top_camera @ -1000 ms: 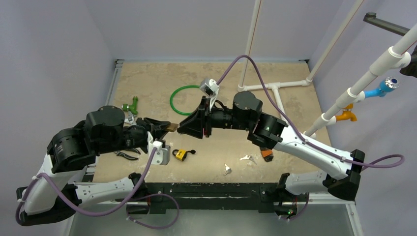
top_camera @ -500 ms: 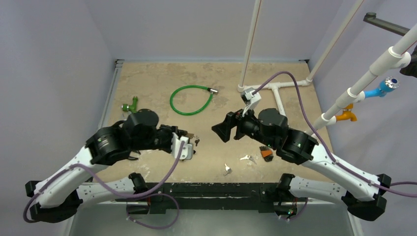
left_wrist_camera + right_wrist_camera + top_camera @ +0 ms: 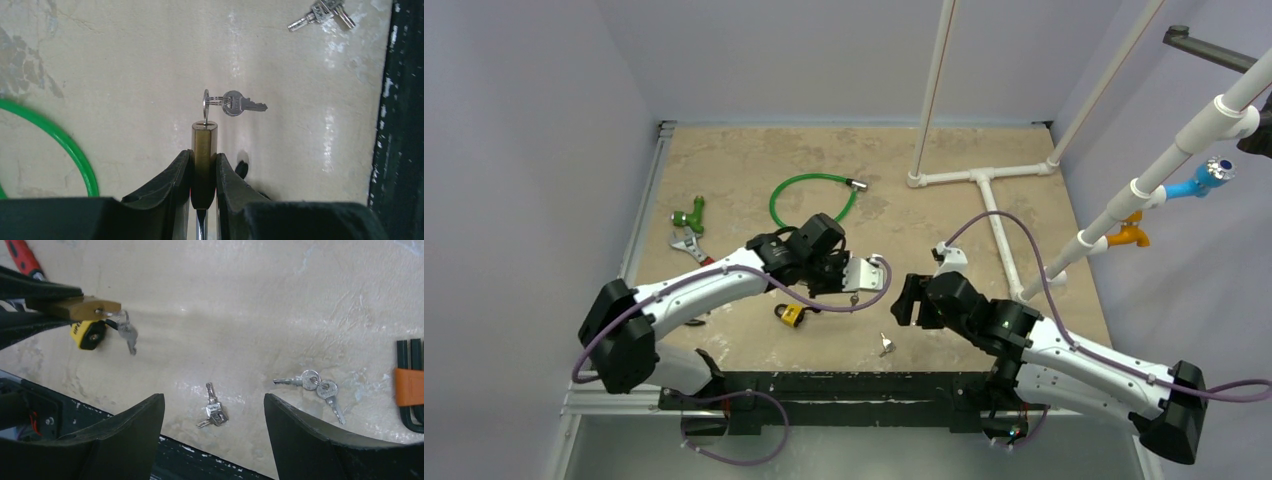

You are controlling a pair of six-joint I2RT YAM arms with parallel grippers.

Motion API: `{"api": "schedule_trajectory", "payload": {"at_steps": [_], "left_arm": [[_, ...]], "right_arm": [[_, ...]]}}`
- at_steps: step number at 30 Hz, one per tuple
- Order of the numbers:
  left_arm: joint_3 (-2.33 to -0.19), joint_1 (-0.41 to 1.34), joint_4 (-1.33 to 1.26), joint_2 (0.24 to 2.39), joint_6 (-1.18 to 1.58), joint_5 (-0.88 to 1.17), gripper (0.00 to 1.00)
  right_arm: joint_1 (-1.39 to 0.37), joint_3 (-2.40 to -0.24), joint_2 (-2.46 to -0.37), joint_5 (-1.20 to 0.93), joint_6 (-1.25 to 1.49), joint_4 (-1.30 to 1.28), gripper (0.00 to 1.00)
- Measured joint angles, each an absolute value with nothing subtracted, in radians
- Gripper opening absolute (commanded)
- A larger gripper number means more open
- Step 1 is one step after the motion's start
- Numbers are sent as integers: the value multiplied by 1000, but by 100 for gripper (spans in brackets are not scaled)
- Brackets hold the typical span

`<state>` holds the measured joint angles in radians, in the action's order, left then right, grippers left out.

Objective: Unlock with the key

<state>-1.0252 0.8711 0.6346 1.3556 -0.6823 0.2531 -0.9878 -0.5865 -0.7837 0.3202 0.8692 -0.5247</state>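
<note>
Left wrist: the left gripper [image 3: 204,154] is pinching a brass padlock [image 3: 204,137]. A key [image 3: 206,106] is sticking in the padlock's end, and a green cable [image 3: 75,155] is curving beside it.
Right wrist: the right gripper [image 3: 214,399] is gaping wide, apart from the brass padlock, with loose keys [image 3: 216,415] lying under it.
Top: a yellow padlock [image 3: 790,314] is lying just beside the brass padlock.

padlock [image 3: 204,150] brass | keys [image 3: 239,104] silver | cable loop [image 3: 84,167] green | small padlock [image 3: 87,335] yellow-black

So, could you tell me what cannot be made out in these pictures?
Brass padlock shackle: left wrist view, hidden inside the left gripper; open or locked unclear.
Hex keys: right wrist view, cut by right edge.
Red-handled tool: same view, cut by top edge.
</note>
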Motion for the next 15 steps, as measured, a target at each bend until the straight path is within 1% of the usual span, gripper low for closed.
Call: {"api": "schedule_trajectory", "payload": {"at_steps": [5, 12, 13, 15], "left_arm": [[-1024, 870, 482, 1513, -657, 250, 0], [-1025, 857, 380, 1656, -596, 230, 0], [-1028, 857, 374, 1673, -586, 228, 6], [-1039, 851, 374, 1689, -566, 226, 23]], "right_arm": [[-988, -492, -768, 292, 894, -469, 68], [-988, -426, -857, 219, 885, -371, 60], [-988, -419, -866, 211, 879, -357, 59], [-988, -406, -881, 191, 870, -324, 56]]}}
